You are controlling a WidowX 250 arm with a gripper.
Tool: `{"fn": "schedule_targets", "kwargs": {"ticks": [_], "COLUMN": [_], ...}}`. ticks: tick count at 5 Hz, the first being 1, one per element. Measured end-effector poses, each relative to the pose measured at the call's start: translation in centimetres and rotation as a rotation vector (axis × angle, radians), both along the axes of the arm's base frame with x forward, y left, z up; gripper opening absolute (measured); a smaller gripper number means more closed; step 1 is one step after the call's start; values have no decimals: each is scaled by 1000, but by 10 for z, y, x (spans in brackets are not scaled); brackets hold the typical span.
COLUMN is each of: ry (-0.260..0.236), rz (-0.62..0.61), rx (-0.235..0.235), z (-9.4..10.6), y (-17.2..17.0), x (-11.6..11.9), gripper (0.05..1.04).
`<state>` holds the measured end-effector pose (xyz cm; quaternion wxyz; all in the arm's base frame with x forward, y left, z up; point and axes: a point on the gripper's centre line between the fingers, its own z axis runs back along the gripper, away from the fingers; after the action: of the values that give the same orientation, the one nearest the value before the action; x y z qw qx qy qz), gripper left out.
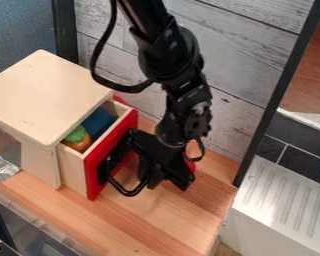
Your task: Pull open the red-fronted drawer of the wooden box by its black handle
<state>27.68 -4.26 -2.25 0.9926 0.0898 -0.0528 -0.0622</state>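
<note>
Beside the curved black handle (127, 192) of a red-fronted wooden drawer (94, 179), the black two-finger tool (154, 172) is seen; its opening and any contact cannot be told. Inside the partly open drawer, an orange-and-green object (77, 139) and a dark blue object (98, 121) are held.
</note>
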Motion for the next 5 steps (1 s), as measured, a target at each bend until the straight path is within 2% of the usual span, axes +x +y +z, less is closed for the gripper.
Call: {"fn": "schedule_targets", "kwargs": {"ticks": [2, 5], "ry": [-12, -5], "rz": [13, -30], "rx": [-26, -46], "z": [2, 1], "y": [-10, -34], "x": [6, 1], "gripper": [151, 151]}}
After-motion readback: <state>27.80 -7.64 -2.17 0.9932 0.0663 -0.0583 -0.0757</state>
